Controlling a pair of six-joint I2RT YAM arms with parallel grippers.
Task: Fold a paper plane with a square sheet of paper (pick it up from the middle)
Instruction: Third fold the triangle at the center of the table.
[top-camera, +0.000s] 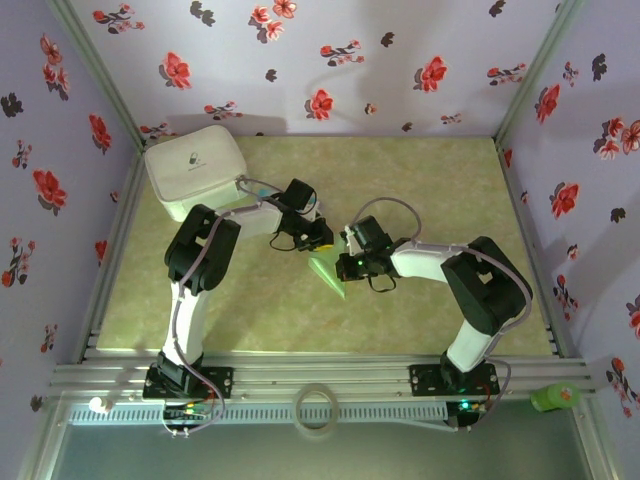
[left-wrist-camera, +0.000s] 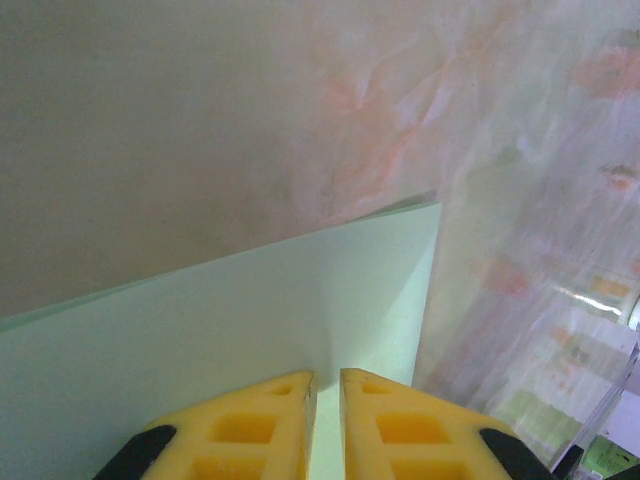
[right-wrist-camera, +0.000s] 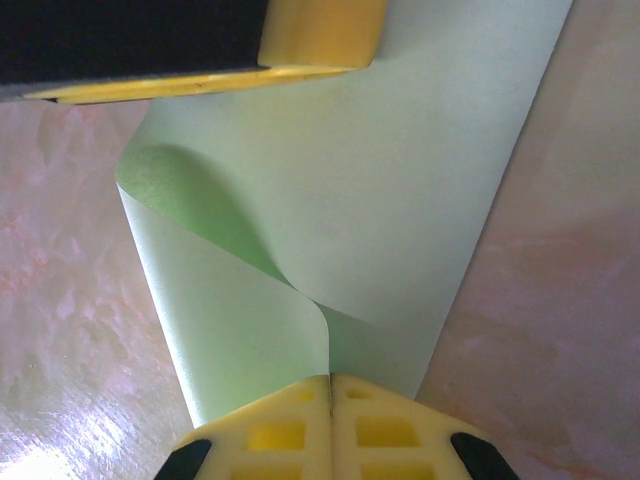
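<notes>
My right gripper (right-wrist-camera: 330, 385) pinches the square sheet of paper (right-wrist-camera: 400, 200).
Its yellow tips meet on one curled edge. The left gripper (left-wrist-camera: 327, 385) rests on top of the sheet, holding it down at the middle of the table (top-camera: 450, 180). From above I see the arms hiding most of it. The white pouch (top-camera: 195, 170) sits well apart, far-left corner.

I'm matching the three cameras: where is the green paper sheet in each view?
Top external: the green paper sheet, a small wedge at mid-table.
Left wrist: lower half, above the left gripper's fingers.
Right wrist: centre, curled, above the right gripper's fingers.
Shared landmark: the marbled tabletop around it.
</notes>
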